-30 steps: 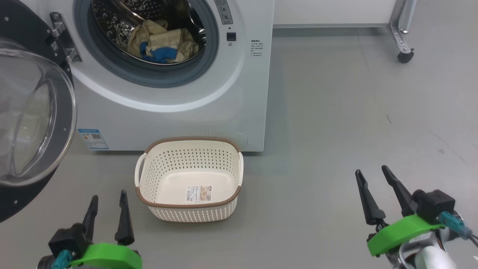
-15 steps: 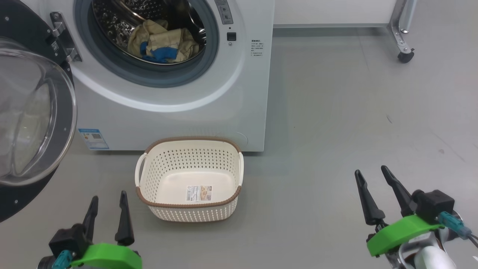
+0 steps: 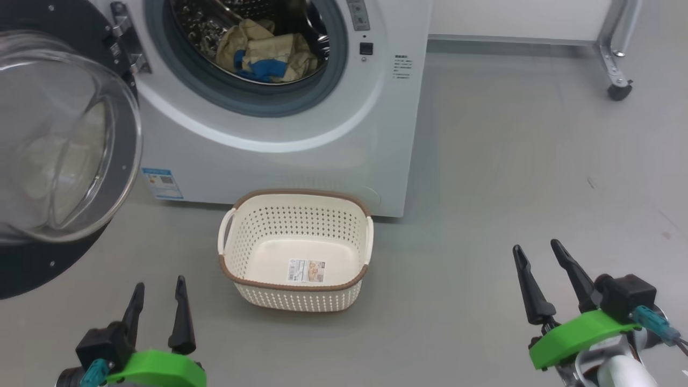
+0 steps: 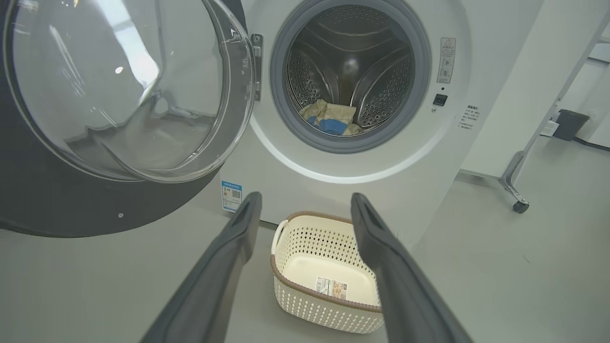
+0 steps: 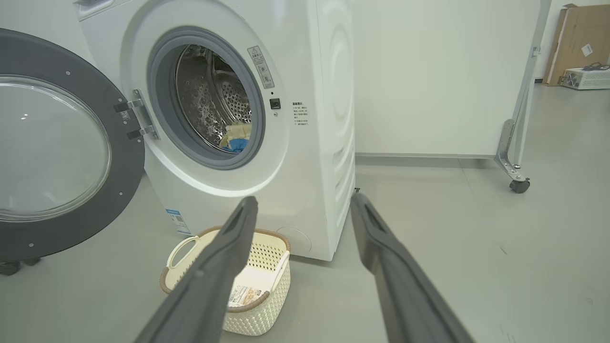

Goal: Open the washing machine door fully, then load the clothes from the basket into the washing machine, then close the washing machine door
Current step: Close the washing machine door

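The washing machine door [image 3: 59,134] wide open as before; left gripper [image 3: 160,282] and right gripper [image 3: 536,245] jaws apart, empty.

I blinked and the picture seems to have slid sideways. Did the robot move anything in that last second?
Nothing was moved, gripped or let go. Only the robot itself turned slightly left, toward the washing machine door. The basket sits empty as before, the clothes lie in the drum, the door is open, and both jaws stay open and empty.
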You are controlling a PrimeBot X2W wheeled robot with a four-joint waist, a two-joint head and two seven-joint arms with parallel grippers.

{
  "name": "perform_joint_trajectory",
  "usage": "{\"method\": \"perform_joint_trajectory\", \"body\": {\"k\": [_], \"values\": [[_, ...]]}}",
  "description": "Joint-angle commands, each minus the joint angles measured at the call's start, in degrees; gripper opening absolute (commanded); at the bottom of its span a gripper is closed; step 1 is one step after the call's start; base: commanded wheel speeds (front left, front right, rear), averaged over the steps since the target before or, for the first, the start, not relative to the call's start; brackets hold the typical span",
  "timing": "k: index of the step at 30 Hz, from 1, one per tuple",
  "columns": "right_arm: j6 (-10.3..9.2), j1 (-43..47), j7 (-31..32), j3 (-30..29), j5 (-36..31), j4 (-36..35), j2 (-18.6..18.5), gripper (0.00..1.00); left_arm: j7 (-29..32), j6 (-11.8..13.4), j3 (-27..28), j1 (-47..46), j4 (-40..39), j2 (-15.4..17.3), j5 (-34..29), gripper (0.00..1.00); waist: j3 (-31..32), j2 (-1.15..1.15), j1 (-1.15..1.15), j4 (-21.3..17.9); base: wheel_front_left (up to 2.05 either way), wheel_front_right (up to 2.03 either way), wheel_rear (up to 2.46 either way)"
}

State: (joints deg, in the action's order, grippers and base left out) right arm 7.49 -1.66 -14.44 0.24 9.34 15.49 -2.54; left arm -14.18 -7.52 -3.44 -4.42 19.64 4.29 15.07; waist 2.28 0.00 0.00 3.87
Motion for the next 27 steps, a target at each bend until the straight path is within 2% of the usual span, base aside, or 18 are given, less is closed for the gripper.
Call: {"method": "perform_joint_trajectory", "body": {"k": [1, 19, 20, 22, 27], "values": [[0.0, -2.2, -0.6, 1.3, 0.3, -2.0, -0.3, 1.0, -0.8, 0.0, 2.0, -3.0, -1.6, 0.5, -0.6, 1.0, -0.3, 0.0, 0.0, 2.1, 0.0, 0.0, 0.0], [0.0, -2.1, -0.6, 3.6, 2.3, -3.2, -0.3, 1.0, -0.8, 0.0, 2.9, -2.7, -2.3, 2.2, -1.9, 1.0, -1.2, 0.0, 0.0, 21.3, 0.0, 0.0, 0.0], [0.0, -2.1, -0.6, 3.7, 2.6, -3.3, -0.3, 1.0, -0.8, 0.0, 2.5, -3.0, -2.3, 2.3, -1.9, 1.0, -1.1, 0.0, 0.0, 23.3, 0.0, 0.0, 0.0], [0.0, -2.2, -0.6, 4.1, 2.9, -3.3, -0.3, 1.0, -0.8, 0.0, 2.2, -3.1, -2.3, 2.4, -1.8, 1.0, -1.1, 0.0, 0.0, 25.0, 0.0, 0.0, 0.0], [0.0, -4.5, -0.6, 7.3, 3.3, -2.9, -0.3, 1.0, -0.8, 0.3, 4.3, -2.2, -3.9, 2.6, -1.6, 1.0, -2.4, 0.0, 0.0, 26.1, 0.0, 0.0, 0.0]]}}
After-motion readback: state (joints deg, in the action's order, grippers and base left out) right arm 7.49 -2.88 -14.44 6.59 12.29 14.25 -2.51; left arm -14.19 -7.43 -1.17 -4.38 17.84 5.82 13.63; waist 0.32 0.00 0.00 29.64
